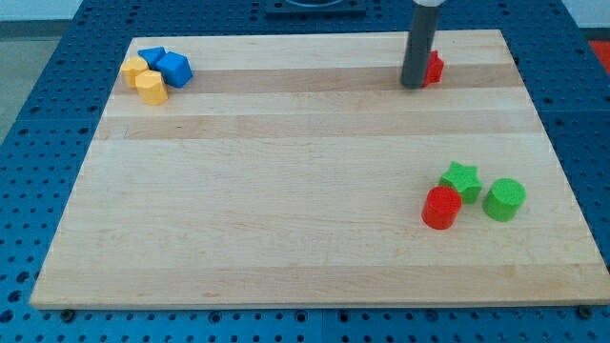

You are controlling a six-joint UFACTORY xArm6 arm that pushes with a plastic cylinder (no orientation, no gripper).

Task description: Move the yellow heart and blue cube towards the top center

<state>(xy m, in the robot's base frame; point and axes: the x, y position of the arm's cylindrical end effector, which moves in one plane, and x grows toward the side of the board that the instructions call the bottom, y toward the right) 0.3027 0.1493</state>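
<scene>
My tip (413, 86), a bare rod with no fingers to open or close, sits near the board's top-right corner against a red block (435, 68), so I judge the approach step pending: I must cross to the top-left corner, get left of the yellow heart (151, 88) and blue cube (175, 69), and push rightward

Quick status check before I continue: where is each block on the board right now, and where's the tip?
My tip: top right, against a red block.
Blue cube: top-left corner, in a tight cluster.
Second blue block: same cluster, behind.
Two yellow blocks: same cluster; shapes unclear.
Green star, red cylinder, green cylinder: grouped at lower right.
</scene>
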